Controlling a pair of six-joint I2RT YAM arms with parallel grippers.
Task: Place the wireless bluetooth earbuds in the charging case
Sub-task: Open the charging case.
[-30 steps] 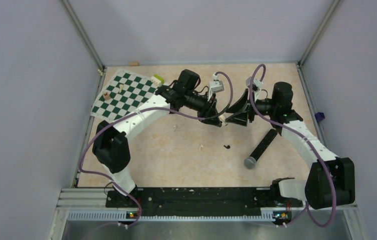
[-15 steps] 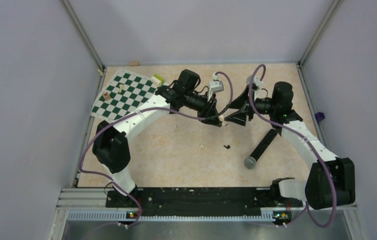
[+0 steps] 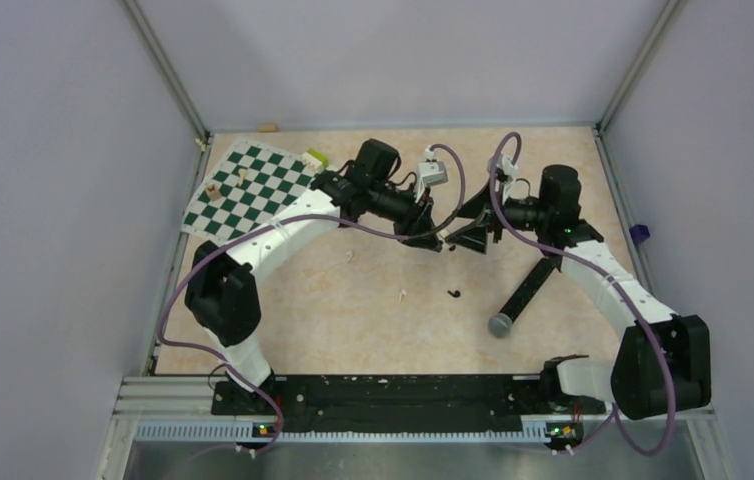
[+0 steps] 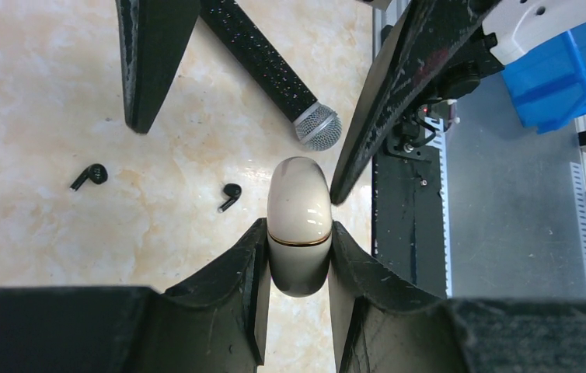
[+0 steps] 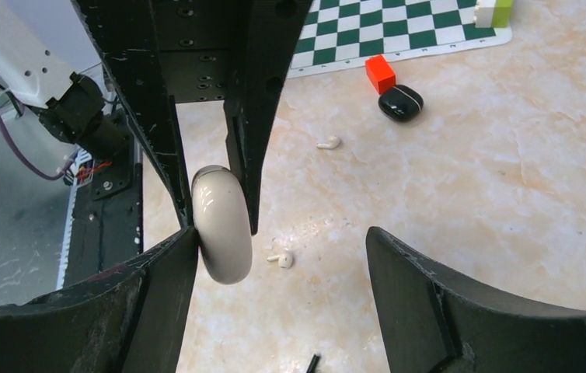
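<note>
Tabletop [image 3: 373,320] near me carries the black earbuds [image 4: 90,176], loose. Further, my left gripper [image 4: 298,227] clamps a cream-white case [image 4: 298,186], right gripper [image 5: 280,235] wide beside it. Farthest sits the black charging case [image 5: 400,102]; I risk filling the wrong one.

Right gripper [image 5: 280,233] gapes; charging case [image 5: 400,102] beside orange-red block [image 5: 380,74]

Bright, even light; soft shadows; sheen on the charging case [image 5: 400,103].

A robotics lab cell (plain panels [image 3: 53,200] on 3 sides), 2 arms [image 3: 273,235] bolted to a rail [image 3: 403,431].
</note>
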